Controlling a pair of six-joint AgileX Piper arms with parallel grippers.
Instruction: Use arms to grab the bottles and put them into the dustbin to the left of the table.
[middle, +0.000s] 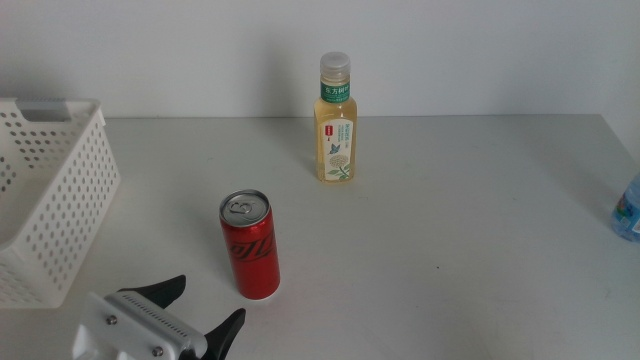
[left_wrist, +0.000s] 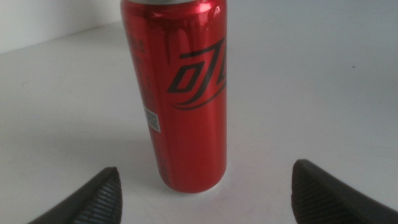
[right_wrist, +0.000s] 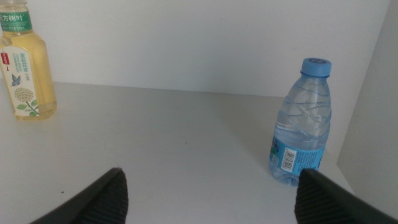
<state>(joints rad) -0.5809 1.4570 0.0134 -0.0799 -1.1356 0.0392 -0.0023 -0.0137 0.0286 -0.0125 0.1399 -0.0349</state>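
With its jaws wide and holding nothing, the left gripper (middle: 205, 305) near the table's (middle: 450, 250) front edge could knock over the tall red can (middle: 249, 245) if it closes off-centre.

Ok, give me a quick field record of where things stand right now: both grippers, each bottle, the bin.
left gripper: jaws open, just short of the slim red can
right gripper: jaws open, out of middle view, facing the clear water bottle with blue cap
pale-yellow tea bottle with green-white label: upright, far side of the light-grey table
white perforated plastic basket: at the table's left; no bottle seen inside
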